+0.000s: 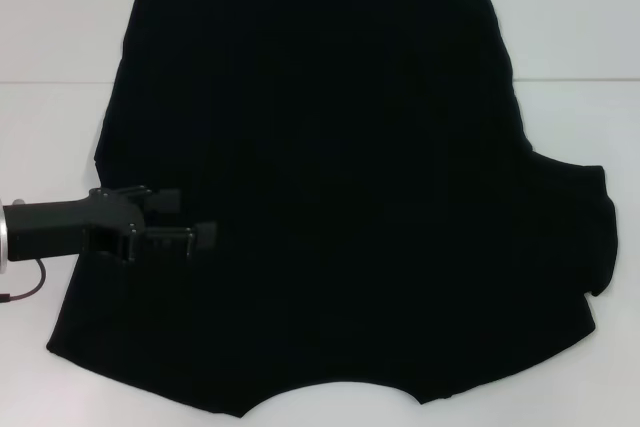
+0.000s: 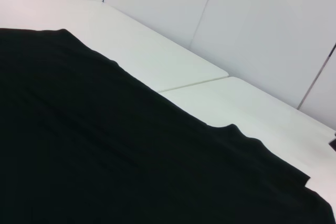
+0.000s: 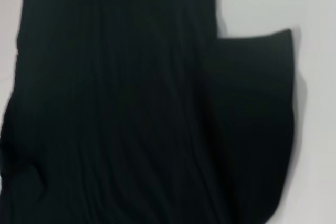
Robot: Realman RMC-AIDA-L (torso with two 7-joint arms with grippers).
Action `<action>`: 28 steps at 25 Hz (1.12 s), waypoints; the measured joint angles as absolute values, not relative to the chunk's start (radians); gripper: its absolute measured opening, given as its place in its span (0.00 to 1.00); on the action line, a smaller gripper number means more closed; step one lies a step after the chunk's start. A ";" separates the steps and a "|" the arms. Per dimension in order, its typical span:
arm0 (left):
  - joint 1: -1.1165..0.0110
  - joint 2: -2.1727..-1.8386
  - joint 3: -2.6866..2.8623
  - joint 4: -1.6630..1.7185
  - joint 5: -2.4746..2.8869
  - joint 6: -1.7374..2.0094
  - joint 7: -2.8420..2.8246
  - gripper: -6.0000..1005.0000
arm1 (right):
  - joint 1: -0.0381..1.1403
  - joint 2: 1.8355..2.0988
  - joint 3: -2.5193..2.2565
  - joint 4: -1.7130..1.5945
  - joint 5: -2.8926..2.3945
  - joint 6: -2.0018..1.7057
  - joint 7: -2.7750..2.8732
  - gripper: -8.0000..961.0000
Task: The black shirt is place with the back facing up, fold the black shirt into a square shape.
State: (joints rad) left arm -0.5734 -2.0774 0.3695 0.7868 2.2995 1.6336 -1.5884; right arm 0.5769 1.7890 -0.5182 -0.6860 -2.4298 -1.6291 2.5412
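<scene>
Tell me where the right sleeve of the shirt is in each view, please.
Head view: the sleeve sticks out at the picture's right edge.
Left wrist view: a bump on the far edge, probably the sleeve.
Right wrist view: a flap on the right.
Shared landmark: the white table.

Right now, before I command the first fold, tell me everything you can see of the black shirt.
The black shirt is plain, matte, soft-looking fabric without print. It lies spread nearly flat on the white table, hem far, curved neckline at the near edge. The right sleeve sticks out; the left one does not show. The left gripper is over its left part, fingers apart; contact is unclear.
</scene>
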 joint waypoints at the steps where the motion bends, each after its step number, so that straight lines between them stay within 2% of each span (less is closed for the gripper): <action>1: -0.574 -2.077 0.370 0.787 2.297 1.629 -1.588 0.93 | 0.578 1.793 -0.518 -0.686 -2.444 -1.626 2.541 0.66; 2: -0.574 -2.077 0.370 0.787 2.295 1.625 -1.588 0.93 | 0.579 1.797 -0.518 -0.686 -2.456 -1.622 2.542 0.58; 7: -0.572 -2.077 0.370 0.787 2.295 1.612 -1.588 0.93 | 0.583 1.817 -0.518 -0.685 -2.478 -1.567 2.557 0.41; 13: -0.568 -2.077 0.370 0.789 2.276 1.606 -1.590 0.93 | 0.601 1.846 -0.537 -0.658 -2.479 -1.497 2.567 0.41; 28: -0.563 -2.079 0.370 0.787 2.246 1.580 -1.589 0.93 | 0.636 1.856 -0.619 -0.568 -2.484 -1.366 2.621 0.36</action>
State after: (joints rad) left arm -0.5629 -2.0789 0.3697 0.7868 2.2458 1.5803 -1.5889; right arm 0.6357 1.8562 -0.6189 -0.5682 -2.4837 -1.3657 2.6210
